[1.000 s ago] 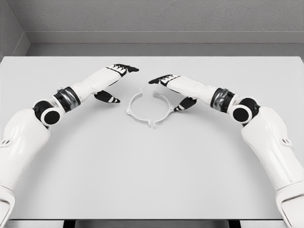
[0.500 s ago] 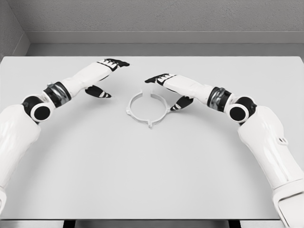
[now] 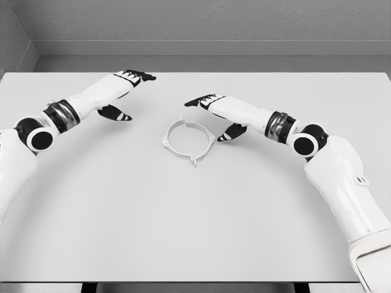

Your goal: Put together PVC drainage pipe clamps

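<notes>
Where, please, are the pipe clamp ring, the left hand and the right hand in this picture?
pipe clamp ring [image 3: 173,146]: head view, on the ring's left band.
left hand [image 3: 125,91]: head view, on the middle of the hand.
right hand [image 3: 217,113]: head view, on the middle of the hand.

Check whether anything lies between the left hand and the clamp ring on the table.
Nothing does. In the head view, only bare table separates the open left hand from the white clamp ring.
</notes>
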Motion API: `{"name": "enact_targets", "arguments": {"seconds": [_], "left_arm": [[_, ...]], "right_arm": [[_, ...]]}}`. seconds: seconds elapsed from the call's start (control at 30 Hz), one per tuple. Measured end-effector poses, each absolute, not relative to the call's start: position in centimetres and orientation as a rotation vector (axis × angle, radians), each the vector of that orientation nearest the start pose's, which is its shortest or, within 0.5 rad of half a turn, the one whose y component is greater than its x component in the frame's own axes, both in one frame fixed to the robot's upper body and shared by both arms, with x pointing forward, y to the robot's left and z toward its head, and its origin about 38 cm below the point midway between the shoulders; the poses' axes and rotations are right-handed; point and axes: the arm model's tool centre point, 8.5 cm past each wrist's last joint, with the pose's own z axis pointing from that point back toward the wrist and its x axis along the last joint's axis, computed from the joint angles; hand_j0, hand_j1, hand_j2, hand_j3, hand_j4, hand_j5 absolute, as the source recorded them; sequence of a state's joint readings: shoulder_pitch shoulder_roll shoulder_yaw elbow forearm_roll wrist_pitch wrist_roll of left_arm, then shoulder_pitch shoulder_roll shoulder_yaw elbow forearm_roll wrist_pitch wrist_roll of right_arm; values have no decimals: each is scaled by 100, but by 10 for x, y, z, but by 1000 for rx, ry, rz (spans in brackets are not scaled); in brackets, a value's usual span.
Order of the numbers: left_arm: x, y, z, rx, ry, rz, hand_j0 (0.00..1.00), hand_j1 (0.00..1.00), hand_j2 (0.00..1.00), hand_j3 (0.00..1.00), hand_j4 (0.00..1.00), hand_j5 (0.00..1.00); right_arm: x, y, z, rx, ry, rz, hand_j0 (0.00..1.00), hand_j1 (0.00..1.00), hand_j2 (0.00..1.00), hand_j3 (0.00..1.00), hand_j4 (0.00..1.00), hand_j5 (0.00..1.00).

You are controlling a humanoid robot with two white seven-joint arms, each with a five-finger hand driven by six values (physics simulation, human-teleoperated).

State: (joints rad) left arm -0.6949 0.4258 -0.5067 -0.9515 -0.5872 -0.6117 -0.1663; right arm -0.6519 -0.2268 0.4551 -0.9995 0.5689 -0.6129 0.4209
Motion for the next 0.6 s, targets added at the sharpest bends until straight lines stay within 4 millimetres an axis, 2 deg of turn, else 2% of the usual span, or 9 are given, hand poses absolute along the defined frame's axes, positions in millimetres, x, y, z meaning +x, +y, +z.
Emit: {"name": "enact_targets", "arguments": {"seconds": [0.23,0.6], "left_arm": [[510,241,149,437,-1690,-1596,100,100,100,100,100,100],[511,236,142,417,-1683,-1582,100,100,100,100,100,100]], "right_arm": [[490,-160,128,-148,-1653,1704,100,100,100,100,100,100],[490,-160,129,-144,-1658,1704,100,100,100,100,100,100]]}}
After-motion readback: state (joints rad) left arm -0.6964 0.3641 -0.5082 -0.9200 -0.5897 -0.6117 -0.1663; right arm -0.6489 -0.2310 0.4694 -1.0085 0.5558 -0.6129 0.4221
